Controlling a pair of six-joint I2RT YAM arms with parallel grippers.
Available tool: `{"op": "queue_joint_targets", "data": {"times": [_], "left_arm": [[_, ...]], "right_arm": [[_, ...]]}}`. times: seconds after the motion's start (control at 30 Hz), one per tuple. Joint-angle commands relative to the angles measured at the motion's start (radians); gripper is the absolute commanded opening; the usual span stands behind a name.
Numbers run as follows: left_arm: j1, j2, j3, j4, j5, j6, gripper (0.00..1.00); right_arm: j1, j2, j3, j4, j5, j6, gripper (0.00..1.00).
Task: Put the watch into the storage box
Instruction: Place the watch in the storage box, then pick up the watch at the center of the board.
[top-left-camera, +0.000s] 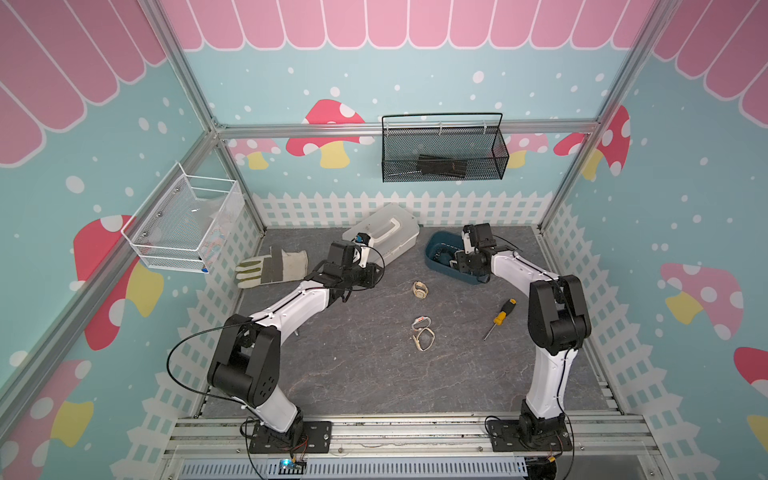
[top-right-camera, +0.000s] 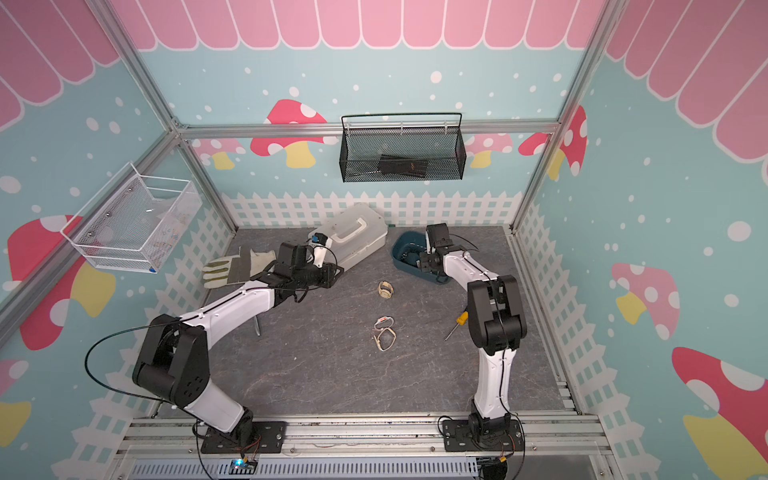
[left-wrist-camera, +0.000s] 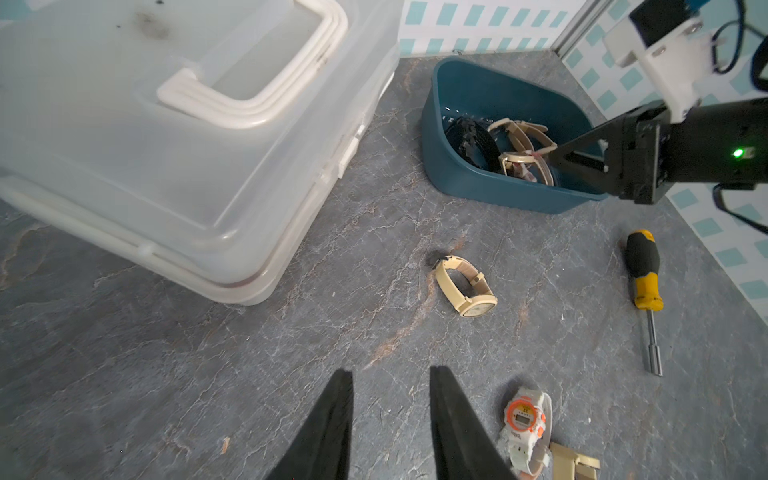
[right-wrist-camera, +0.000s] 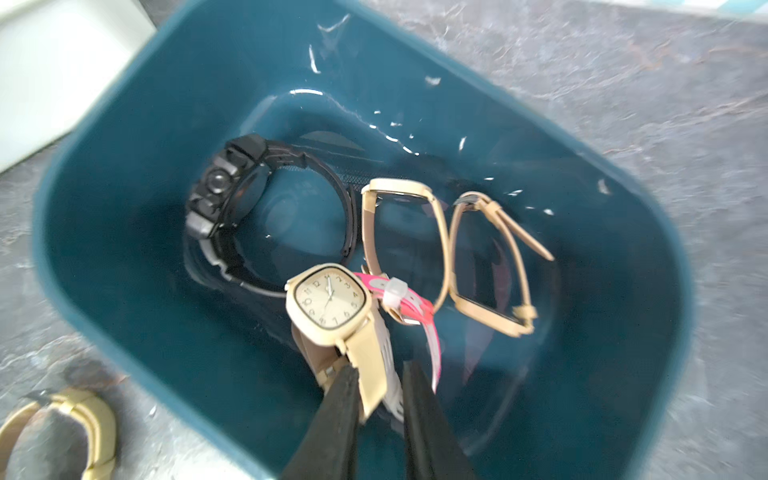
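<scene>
The right arm's fingers (right-wrist-camera: 413, 382) reach into the dark teal-blue plastic storage box (right-wrist-camera: 124, 166), which sits far back and to the right on the grey stone-patterned surface (left-wrist-camera: 291, 332). They are slightly parted, with the strap of a cream square-faced watch (right-wrist-camera: 328, 301) between them. The watch sits inside the box, just beside a black watch (right-wrist-camera: 232, 195). The left arm's fingers (left-wrist-camera: 440, 390) hover over the surface, parted and empty.

At the back of the table (top-left-camera: 353, 365), the storage box (top-left-camera: 434, 249) stands right of the case (top-left-camera: 390, 232), apart from it, with several watches (right-wrist-camera: 326, 305) lying inside, and a glove (top-left-camera: 270, 270) lies left of the case. Before the box a lone watch (top-left-camera: 420, 289) lies mid-table, with two more watches (top-left-camera: 420, 322) just beside each other nearer the front — a screwdriver (top-left-camera: 500, 316) lies to their right. A mesh basket (top-left-camera: 444, 166) hangs on the back wall and a wire basket (top-left-camera: 183, 232) on the left wall.
</scene>
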Motion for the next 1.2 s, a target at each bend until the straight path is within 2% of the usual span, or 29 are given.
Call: {"op": "queue_joint_targets", "data": {"times": [0.0,0.1,0.23,0.4,0.57,0.77,1.17], "left_arm": [[-0.041,0.054,0.074,-0.079,0.002,0.043,0.36],[-0.084,0.101,0.120,-0.098,0.017,0.036,0.37],[-0.130,0.188,0.212,-0.166,0.033,0.016,0.40],[-0.191,0.300,0.321,-0.250,-0.022,0.008,0.42],[-0.195,0.394,0.436,-0.302,-0.041,-0.054,0.42],[-0.202,0.535,0.644,-0.470,-0.069,-0.048,0.42],[-0.217,0.664,0.797,-0.597,-0.157,-0.033,0.41]], "right_arm": [[0.054,-0.132,-0.058,0.039,0.060,-0.052,0.26],[0.087,-0.209,-0.113,0.066,0.086,-0.080,0.28],[0.093,-0.298,-0.197,0.108,0.052,-0.076,0.30],[0.096,-0.346,-0.255,0.109,0.011,-0.079,0.32],[0.103,-0.364,-0.297,0.110,-0.025,-0.083,0.32],[0.106,-0.368,-0.307,0.110,-0.042,-0.088,0.33],[0.108,-0.391,-0.328,0.099,-0.063,-0.105,0.34]]}}
